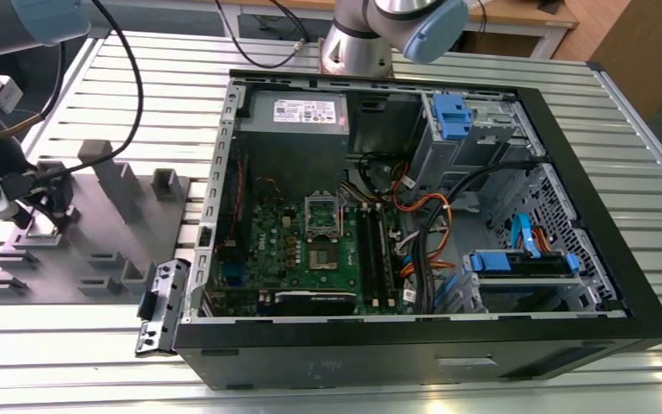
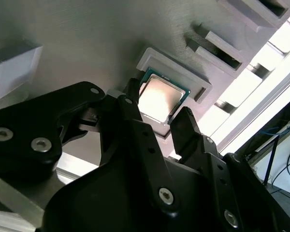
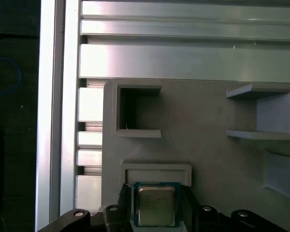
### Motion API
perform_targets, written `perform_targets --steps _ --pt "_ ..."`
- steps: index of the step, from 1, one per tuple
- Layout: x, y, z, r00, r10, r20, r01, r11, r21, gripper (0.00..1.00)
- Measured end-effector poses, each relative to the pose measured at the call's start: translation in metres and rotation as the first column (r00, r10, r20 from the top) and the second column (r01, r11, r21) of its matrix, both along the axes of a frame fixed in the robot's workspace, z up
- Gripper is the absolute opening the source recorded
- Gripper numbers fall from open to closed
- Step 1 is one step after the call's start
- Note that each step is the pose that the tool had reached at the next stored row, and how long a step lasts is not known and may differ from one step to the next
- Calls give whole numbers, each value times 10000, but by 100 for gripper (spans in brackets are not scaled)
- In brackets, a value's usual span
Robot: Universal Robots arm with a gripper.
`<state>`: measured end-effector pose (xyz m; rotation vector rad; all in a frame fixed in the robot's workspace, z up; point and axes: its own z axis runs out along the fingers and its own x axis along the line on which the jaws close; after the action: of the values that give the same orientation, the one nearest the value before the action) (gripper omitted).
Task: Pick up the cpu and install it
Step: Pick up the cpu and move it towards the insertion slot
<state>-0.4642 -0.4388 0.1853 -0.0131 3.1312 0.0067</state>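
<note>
Cpu (image 3: 156, 205) between the jaws of the gripper (image 3: 157, 198), at its raised seat (image 3: 156, 168) on the grey tray (image 1: 124, 237).
Jaws part open, not gripping, beside two opposite cpu edges. The other two edges have no jaw beside them, one hard by the seat's rim. Both wrist views give this close up. Cannot tell whether the chip is clear of the seat. Exterior view puts gripper and tray at its left, well apart from the open case (image 1: 607, 224) and the socket (image 1: 324, 226) inside, with slatted table (image 1: 78, 345) between.
</note>
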Motion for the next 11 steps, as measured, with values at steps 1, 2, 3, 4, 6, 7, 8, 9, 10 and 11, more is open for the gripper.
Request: perform_targets --steps 1,2,3,4,6,7,8,9,10,11 --pt "0 0 0 10000 8 -4 -8 10000 -77 53" --pt "1 -1 -1 10000 22 -4 -22 9999 -110 53" --pt "0 -1 -1 10000 44 -6 -44 9999 -112 53" --pt "0 -1 -1 10000 75 -7 -75 9999 -114 53" --pt "0 -1 -4 9999 158 -6 -159 9998 -113 53" --pt "0 0 -6 9998 219 -6 -219 9997 -109 53" --pt "0 0 -8 9996 275 -3 -275 9996 -100 53" --pt "0 0 -9 9995 328 -2 -328 9994 -91 53" --pt "0 0 -9 9994 360 -1 -360 9993 -90 53" --pt "0 0 -10 9993 372 2 -372 9993 -83 53"
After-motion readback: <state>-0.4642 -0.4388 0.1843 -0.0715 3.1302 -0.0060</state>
